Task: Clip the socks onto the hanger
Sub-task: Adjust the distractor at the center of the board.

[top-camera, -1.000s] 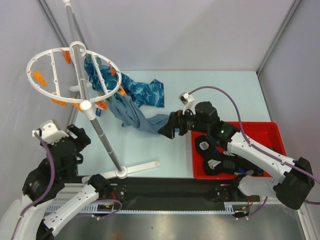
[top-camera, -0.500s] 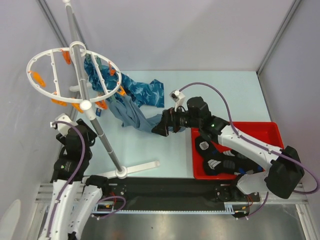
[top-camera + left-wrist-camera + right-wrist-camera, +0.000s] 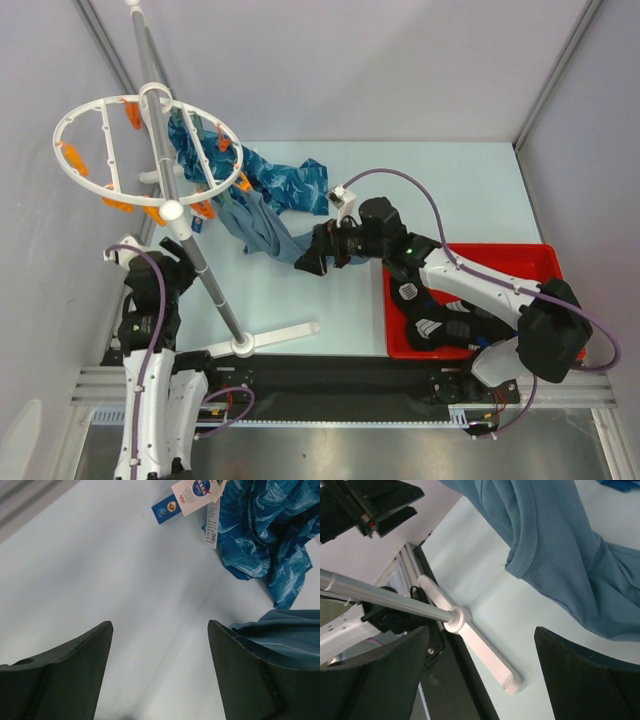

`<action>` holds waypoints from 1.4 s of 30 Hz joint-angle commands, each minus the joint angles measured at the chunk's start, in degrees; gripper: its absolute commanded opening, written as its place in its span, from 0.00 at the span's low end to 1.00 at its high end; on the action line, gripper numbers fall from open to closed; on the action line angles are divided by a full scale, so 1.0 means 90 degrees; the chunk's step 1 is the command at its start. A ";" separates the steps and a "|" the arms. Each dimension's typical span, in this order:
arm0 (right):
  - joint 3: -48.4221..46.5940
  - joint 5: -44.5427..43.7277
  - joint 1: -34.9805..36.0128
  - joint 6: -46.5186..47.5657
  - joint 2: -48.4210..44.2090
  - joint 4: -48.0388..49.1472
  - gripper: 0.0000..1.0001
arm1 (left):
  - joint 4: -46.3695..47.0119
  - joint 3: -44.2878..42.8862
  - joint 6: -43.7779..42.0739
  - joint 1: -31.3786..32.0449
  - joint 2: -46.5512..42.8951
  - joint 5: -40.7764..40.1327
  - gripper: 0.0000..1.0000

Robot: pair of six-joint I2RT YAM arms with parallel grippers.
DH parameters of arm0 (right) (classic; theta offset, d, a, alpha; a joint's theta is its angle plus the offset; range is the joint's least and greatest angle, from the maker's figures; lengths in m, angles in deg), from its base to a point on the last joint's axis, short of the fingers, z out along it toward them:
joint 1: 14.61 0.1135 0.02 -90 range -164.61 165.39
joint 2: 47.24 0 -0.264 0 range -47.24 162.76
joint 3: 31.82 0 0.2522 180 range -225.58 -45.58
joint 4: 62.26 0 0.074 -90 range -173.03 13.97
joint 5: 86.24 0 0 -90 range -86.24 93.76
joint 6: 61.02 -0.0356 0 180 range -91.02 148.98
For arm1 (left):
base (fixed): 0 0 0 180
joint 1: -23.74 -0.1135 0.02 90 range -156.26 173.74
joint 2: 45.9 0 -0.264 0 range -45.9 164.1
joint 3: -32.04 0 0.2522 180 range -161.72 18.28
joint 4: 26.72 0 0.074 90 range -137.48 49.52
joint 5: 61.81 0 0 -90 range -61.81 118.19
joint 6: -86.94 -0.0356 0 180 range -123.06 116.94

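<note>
Black socks with white marks lie in the red tray at the right. The white ring hanger with orange clips stands on a pole at the left. My right gripper is open and empty, well above the table at the end of the grey-blue cloth, left of the tray; its wrist view shows its jaws wide apart. My left gripper is open and empty beside the pole; its jaws frame bare table. No sock shows in either wrist view.
Blue patterned cloths and a grey-blue cloth hang from the ring's right clips onto the table. The stand's white foot lies near the front edge and shows under my right gripper. Paper tags hang by the patterned cloth.
My right gripper has moved left, away from the tray, along the grey-blue cloth. My left arm has come down beside the pole.
</note>
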 commanded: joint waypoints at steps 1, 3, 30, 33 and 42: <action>-0.0070 -0.1037 0.0357 0.0131 0.0384 0.0694 0.93 | 0.0343 0.0262 0.0728 -0.0149 -0.0443 0.0626 0.86; -0.0031 -0.1798 0.0630 0.0432 0.0639 0.0997 1.00 | 0.0246 0.0399 0.0905 -0.0140 -0.0736 0.0694 0.91; -0.1299 -0.5142 0.0311 0.1059 0.3286 0.2854 0.06 | -0.0311 0.0271 0.0993 -0.0150 -0.1069 0.1944 1.00; -0.1747 -0.4957 -0.0002 0.1176 0.3462 0.2971 0.05 | -0.0321 0.0369 0.1071 -0.0159 -0.1196 0.1751 1.00; -0.3273 -0.4243 -0.0531 0.1663 0.4262 0.2502 0.08 | -0.0155 0.0350 0.1110 -0.0150 -0.1187 0.1515 1.00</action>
